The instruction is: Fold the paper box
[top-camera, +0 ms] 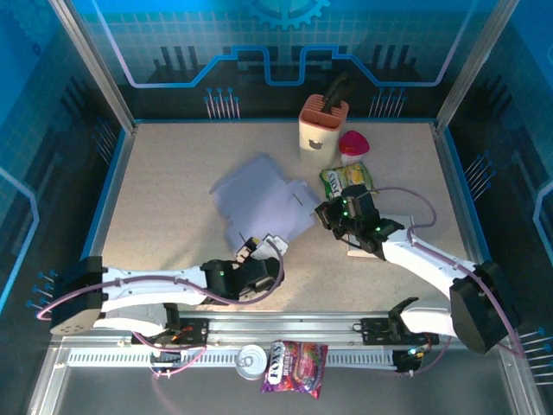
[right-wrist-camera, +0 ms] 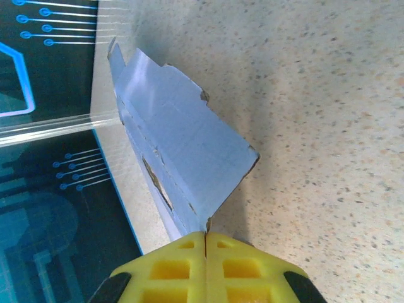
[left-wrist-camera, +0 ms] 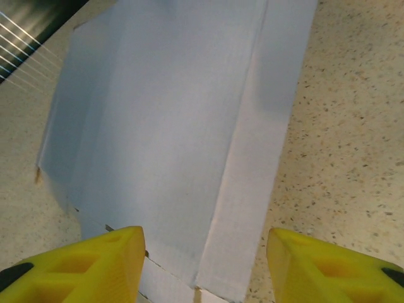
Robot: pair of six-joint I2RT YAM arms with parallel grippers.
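The paper box [top-camera: 259, 199] is a pale blue, partly flattened sheet lying mid-table. My left gripper [top-camera: 259, 245] sits at its near edge; in the left wrist view the yellow fingers stand wide apart, and the left gripper [left-wrist-camera: 205, 243] is open over the box's panel [left-wrist-camera: 170, 126] and a folded strip, holding nothing. My right gripper [top-camera: 324, 212] is at the box's right edge. In the right wrist view the right gripper [right-wrist-camera: 206, 237] has its yellow pads pressed together on the corner of a raised flap of the box [right-wrist-camera: 183, 145].
An orange and white holder [top-camera: 323, 130], a red object [top-camera: 352, 143] and a green-yellow snack packet [top-camera: 347, 179] stand behind the right gripper. A can [top-camera: 251, 361] and a purple candy packet [top-camera: 296, 365] lie on the front rail. Blue walls enclose the table.
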